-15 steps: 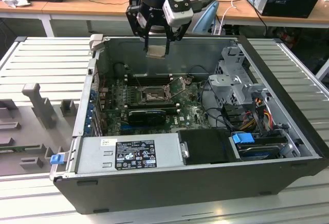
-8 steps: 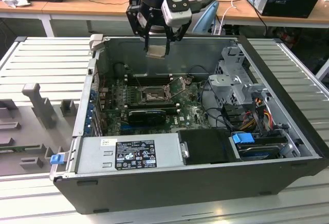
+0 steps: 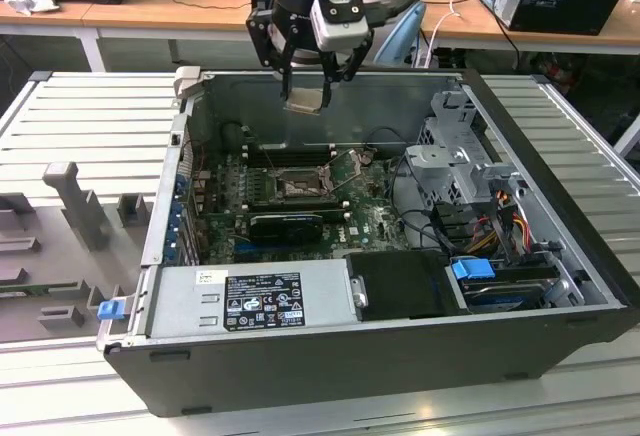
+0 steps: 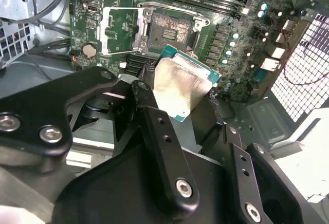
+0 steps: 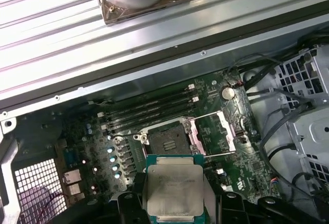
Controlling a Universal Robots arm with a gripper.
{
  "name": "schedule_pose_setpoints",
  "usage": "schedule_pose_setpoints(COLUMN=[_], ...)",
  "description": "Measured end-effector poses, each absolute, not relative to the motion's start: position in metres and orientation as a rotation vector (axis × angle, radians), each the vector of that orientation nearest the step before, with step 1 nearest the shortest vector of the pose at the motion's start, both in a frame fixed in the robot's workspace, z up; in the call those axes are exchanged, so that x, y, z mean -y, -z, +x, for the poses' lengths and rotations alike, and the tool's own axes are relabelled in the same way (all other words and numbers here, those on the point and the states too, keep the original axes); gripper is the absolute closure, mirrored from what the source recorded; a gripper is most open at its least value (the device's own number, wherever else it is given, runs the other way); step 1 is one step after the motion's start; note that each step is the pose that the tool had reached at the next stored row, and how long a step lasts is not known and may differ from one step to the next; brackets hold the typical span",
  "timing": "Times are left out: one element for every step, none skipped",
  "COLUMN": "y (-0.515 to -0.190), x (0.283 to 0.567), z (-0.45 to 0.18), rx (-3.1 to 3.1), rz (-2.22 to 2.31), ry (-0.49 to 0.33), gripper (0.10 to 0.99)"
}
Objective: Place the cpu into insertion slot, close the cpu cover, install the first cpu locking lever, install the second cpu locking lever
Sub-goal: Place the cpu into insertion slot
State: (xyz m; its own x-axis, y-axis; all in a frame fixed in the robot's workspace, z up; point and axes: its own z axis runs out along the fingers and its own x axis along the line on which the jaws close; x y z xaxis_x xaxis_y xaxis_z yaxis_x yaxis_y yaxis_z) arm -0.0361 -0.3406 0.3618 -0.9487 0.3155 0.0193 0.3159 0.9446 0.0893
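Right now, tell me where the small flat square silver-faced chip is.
In the exterior view, the cpu hangs in the black gripper in front of the far wall of the open computer case, apart from the black square insertion slot.

The cpu (image 5: 172, 190) has a brushed, pale metal face with a dull sheen, edged by green board. The gripper (image 3: 306, 89) is matt black with bright metal screws (image 4: 184, 187). The insertion slot (image 5: 167, 141) looks like dark plastic inside a metal rim; the cpu cover (image 5: 198, 137) is thin silvery metal. The case wall (image 3: 400, 91) is matt grey sheet metal, the ribbed surface (image 3: 90, 121) pale and smooth
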Motion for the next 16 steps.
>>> schedule_pose_setpoints(y=[-0.3619,-0.3618,-0.3618,-0.3618,-0.3618,-0.3618,-0.3617,-0.3617,-0.3617,-0.3617,-0.3616,-0.3616,-0.3615,-0.3615,-0.3615,-0.3615], x=[0.3406,0.3406,0.3406,0.3406,0.3406,0.3406,0.3406,0.3407,0.3407,0.3407,0.3407,0.3406,0.3406,0.3406,0.3406,0.3406], z=[-0.0361,-0.0361,-0.0361,-0.0361,-0.0361,-0.0361,-0.0361,-0.0361,-0.0361,-0.0361,-0.0361,-0.0361,-0.0361,-0.0361,-0.0361,-0.0361], rx=[3.091,3.089,3.088,3.085,3.083,3.081,3.078,3.075,3.073,3.070,3.067,3.065,3.063,3.061,3.058,3.052], rz=[-0.514,-0.530,-0.541,-0.561,-0.573,-0.582,-0.606,-0.623,-0.632,-0.650,-0.663,-0.673,-0.687,-0.697,-0.712,-0.739], ry=[0.143,0.143,0.143,0.144,0.144,0.143,0.144,0.143,0.143,0.143,0.144,0.144,0.144,0.144,0.144,0.144], gripper=[0.557,0.557,0.557,0.557,0.557,0.557,0.557,0.557,0.557,0.557,0.557,0.557,0.557,0.557,0.557,0.557])
